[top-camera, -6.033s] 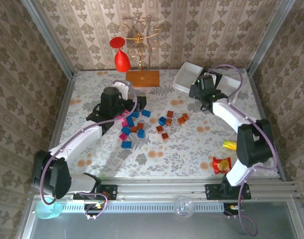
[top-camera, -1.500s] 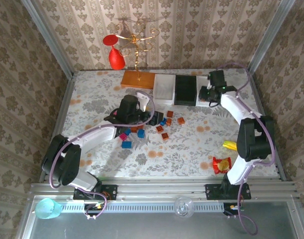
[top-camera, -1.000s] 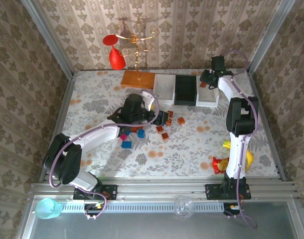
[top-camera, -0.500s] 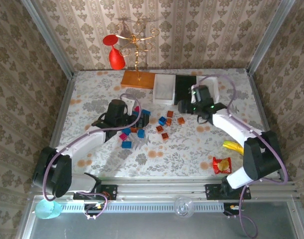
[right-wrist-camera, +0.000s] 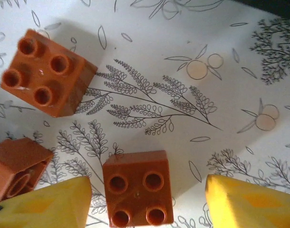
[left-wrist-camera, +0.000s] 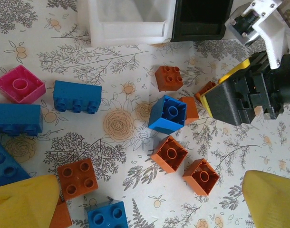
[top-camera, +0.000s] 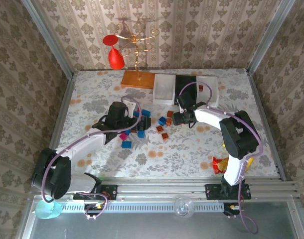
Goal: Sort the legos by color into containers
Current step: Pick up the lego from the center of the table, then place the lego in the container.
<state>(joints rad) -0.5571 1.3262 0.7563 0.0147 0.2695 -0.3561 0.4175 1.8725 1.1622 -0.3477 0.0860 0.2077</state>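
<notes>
Left claw low over the scattered bricks left of centre in the overhead view, right claw down at their right edge. Behind, in a row at upper middle: white tray, black tray, second white tray with a lone orange brick inside. From the left wrist: yellow fingers in the bottom corners, spread wide, gripping nothing, with blue, orange and pink bricks on the tablecloth between and beyond. From the right wrist: yellow fingertips apart, open either side of a square orange brick at bottom centre, not clamped on it.
</notes>
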